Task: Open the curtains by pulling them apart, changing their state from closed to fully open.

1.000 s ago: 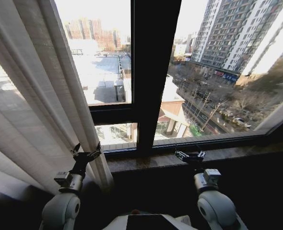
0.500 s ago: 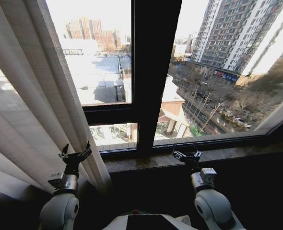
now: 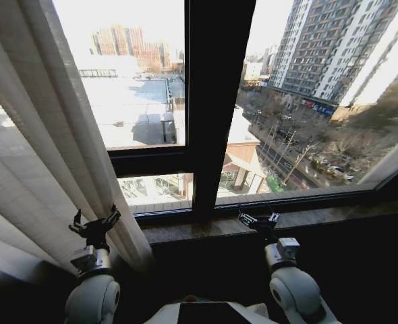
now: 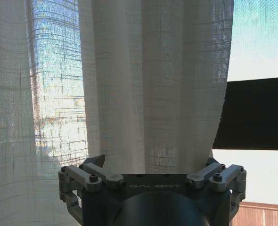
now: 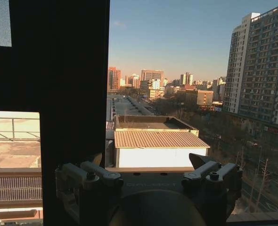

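Note:
The left curtain is a sheer white pleated panel, bunched at the left of the window. Its inner edge slants down to the sill near the left gripper. That gripper stands open, low in front of the panel's lower folds. In the left wrist view the curtain hangs just beyond the open left gripper, with no fabric pinched. A pale strip of the other curtain crosses the far right. The right gripper is open by the sill; in the right wrist view the right gripper faces the glass.
A thick dark window frame bar rises at the middle, with a crossbar to its left. The stone sill runs under the glass, and a dark wall lies below it. City buildings lie outside.
The left gripper has moved left and a little lower, and the left curtain's inner edge has shifted left with it. The right gripper has drifted slightly left.

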Available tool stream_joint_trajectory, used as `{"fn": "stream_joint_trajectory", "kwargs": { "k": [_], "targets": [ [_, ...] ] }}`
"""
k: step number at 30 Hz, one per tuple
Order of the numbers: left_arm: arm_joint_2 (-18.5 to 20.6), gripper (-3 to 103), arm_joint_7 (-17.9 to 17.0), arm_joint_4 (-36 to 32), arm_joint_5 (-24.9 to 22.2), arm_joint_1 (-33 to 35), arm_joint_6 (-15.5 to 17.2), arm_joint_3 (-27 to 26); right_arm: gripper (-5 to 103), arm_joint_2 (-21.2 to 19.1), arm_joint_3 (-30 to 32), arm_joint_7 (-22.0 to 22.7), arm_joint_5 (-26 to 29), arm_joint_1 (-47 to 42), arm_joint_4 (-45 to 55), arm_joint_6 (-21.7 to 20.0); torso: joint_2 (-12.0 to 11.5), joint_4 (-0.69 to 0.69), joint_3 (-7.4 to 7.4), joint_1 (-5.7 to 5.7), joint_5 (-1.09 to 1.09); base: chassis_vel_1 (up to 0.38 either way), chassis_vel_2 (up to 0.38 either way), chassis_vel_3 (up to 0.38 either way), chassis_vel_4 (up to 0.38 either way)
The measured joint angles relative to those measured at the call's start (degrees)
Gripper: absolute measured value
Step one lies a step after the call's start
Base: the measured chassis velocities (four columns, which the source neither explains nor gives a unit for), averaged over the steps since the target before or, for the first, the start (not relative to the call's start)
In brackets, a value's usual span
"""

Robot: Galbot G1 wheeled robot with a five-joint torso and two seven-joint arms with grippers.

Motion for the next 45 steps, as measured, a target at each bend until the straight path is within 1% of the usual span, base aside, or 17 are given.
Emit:
{"fn": "stream_joint_trajectory", "kwargs": {
  "k": [8,11,15,20,27,28,30,32,33,34,35,37,38,41,43,44,45],
  "targets": [
    [0.06,100,-0.66,0.56,-0.85,-0.36,-0.31,-0.12,100,0.07,0.20,0.02,-0.22,-0.26,-0.23,0.13,0.00,0.00,0.00,0.00,-0.01,0.000,0.000,0.000,0.000],
    [1.22,100,0.15,0.89,-2.97,-0.88,-0.33,-1.10,100,0.14,0.21,0.04,-0.40,-0.25,-0.18,0.13,0.00,0.00,0.00,0.00,0.00,0.000,0.000,0.000,0.000],
    [4.67,100,3.73,2.20,-7.00,-2.52,0.57,-3.95,100,0.38,0.22,0.08,-0.82,-0.42,-0.05,0.14,0.00,0.00,0.00,0.00,-0.01,0.000,0.000,0.000,0.000],
    [7.77,100,7.53,2.70,-10.51,-4.10,2.17,-5.14,100,0.54,0.40,0.17,-0.85,-0.52,0.05,0.25,0.00,0.00,0.00,0.00,-0.01,0.000,0.000,0.000,0.000],
    [9.43,100,11.55,2.52,-14.04,-4.04,3.32,-5.92,100,0.80,1.91,0.58,-0.77,-1.23,0.52,0.70,0.00,0.00,0.00,0.00,-0.01,0.000,0.000,0.000,0.000],
    [9.66,95,11.64,2.36,-14.39,-3.96,3.55,-6.02,100,0.82,2.28,0.90,-0.68,-1.51,0.66,0.90,0.00,0.00,0.00,0.00,-0.01,0.000,0.000,0.000,0.000],
    [10.00,95,11.73,2.17,-14.81,-3.88,3.82,-6.21,100,0.82,2.68,1.16,-0.43,-1.77,0.83,0.99,0.00,0.00,0.00,0.00,0.00,0.000,0.000,0.000,0.000],
    [11.29,85,11.91,1.21,-16.70,-3.62,4.64,-7.35,100,0.59,3.57,1.89,0.24,-2.23,1.33,1.03,0.00,0.00,0.00,0.00,0.00,0.000,0.000,0.000,0.000],
    [11.29,85,11.91,1.21,-16.70,-3.62,4.64,-7.35,100,0.59,3.57,1.89,0.24,-2.23,1.33,1.03,0.00,0.00,0.00,0.00,0.00,0.000,0.000,0.000,0.000],
    [11.99,74,12.35,0.71,-17.76,-3.25,5.02,-8.27,100,0.46,3.73,2.48,0.47,-2.36,1.73,0.73,0.00,0.00,0.00,0.00,-0.01,0.000,0.000,0.000,0.000],
    [12.36,74,12.73,0.45,-18.23,-2.93,5.17,-9.10,100,0.42,3.77,2.90,0.53,-2.45,2.08,0.27,0.00,0.00,0.00,0.00,-0.01,0.000,0.000,0.000,0.000],
    [12.69,63,14.17,0.19,-18.87,-2.29,5.21,-10.96,100,0.31,3.71,3.39,0.54,-2.60,2.79,-0.70,0.00,0.01,0.00,0.00,0.00,0.000,0.000,0.000,0.000],
    [12.49,57,15.14,0.25,-18.97,-2.17,5.16,-12.06,100,0.21,3.60,3.50,0.49,-2.60,2.98,-0.92,0.00,0.00,0.00,0.00,-0.01,0.000,0.000,0.000,0.000],
    [11.66,52,16.33,0.57,-18.98,-2.16,4.77,-13.10,100,0.22,3.52,3.60,0.25,-2.24,3.00,-0.98,0.00,0.01,0.00,0.00,-0.01,0.000,0.000,0.000,0.000],
    [10.90,41,17.43,0.86,-18.94,-2.17,4.26,-13.55,100,0.61,3.29,3.79,0.12,-1.66,2.82,-0.98,0.00,0.00,0.00,0.00,0.00,0.000,0.000,0.000,0.000],
    [10.90,41,17.43,0.86,-18.94,-2.17,4.26,-13.55,100,0.61,3.29,3.79,0.12,-1.66,2.82,-0.98,0.00,0.00,0.00,0.00,0.00,0.000,0.000,0.000,0.000],
    [10.78,36,17.93,0.91,-18.89,-2.16,4.11,-13.74,100,0.81,3.07,3.81,0.10,-1.51,2.78,-0.98,0.00,0.00,0.00,0.00,0.00,0.000,0.000,0.000,0.000]
  ]
}}
